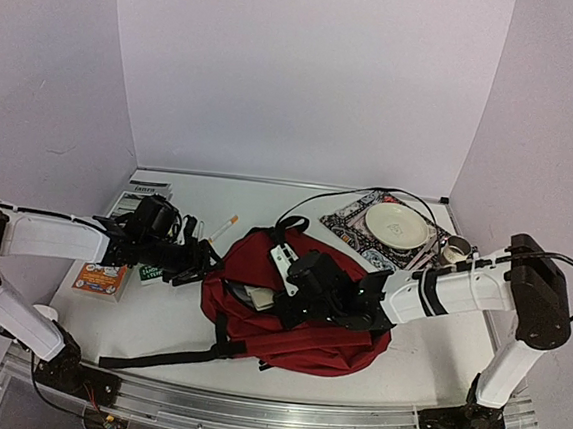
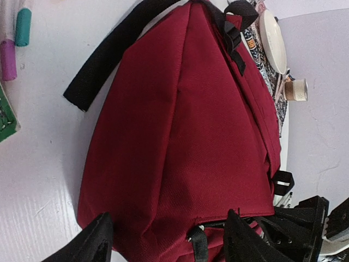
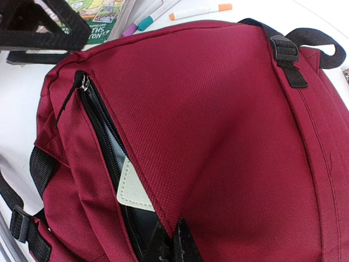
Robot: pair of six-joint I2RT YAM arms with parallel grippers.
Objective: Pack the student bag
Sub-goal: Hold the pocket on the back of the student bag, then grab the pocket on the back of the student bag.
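The student bag [image 1: 307, 327], dark red with black straps, lies on its side mid-table. Its main zipper [image 3: 101, 125] is open, and a cream stitched item [image 3: 133, 188] shows inside. My right gripper [image 3: 174, 245] is shut on the red fabric edge of that opening; from above it [image 1: 285, 293] sits on top of the bag. My left gripper [image 2: 169, 243] is open, its black fingers [image 2: 95, 240] either side of the bag's [image 2: 185, 136] end, at the bag's left edge [image 1: 202, 262]. Whether those fingers touch the fabric is unclear.
A cream plate [image 1: 396, 224] lies on a patterned mat [image 1: 351, 225] at back right, with a cup [image 1: 454, 251] beside it. Left of the bag are markers [image 3: 199, 11], a green card [image 1: 151, 275], an orange box [image 1: 100, 279] and a booklet [image 1: 142, 197].
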